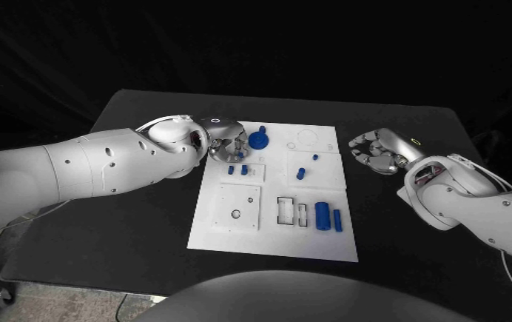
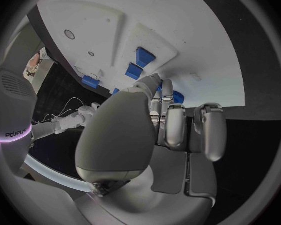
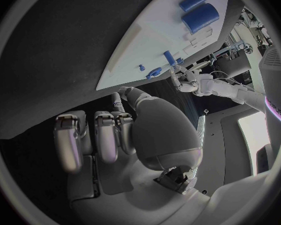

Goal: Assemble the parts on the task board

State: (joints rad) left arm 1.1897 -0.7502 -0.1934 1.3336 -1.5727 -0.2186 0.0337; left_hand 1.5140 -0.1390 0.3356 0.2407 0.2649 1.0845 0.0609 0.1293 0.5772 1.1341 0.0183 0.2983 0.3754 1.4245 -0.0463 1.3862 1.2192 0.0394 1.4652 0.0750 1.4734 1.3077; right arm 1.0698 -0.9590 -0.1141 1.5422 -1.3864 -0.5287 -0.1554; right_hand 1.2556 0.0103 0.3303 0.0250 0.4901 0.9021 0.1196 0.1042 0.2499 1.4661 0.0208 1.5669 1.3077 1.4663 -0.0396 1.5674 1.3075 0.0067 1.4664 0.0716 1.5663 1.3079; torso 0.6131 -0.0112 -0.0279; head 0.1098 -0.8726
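Observation:
The white task board (image 1: 272,222) lies in the middle of the black table. A blue round part (image 1: 260,141) with a knob stands at the board's far left. My left hand (image 1: 224,144) is beside it, fingers closed on a small blue peg; blue (image 2: 178,98) shows just past the fingertips (image 2: 173,122). Two small blue pegs (image 1: 237,169) stand just in front of it, also seen as pegs (image 2: 140,62) in the left wrist view. My right hand (image 1: 376,152) hovers over bare table right of the board, fingers curled in, holding nothing.
Two blue cylinders (image 1: 328,215) lie at the board's near right, next to an outlined slot (image 1: 287,210). Two more small blue pieces (image 1: 303,170) sit mid-board. A raised square plate (image 1: 237,207) takes the near left. Black table surrounds the board.

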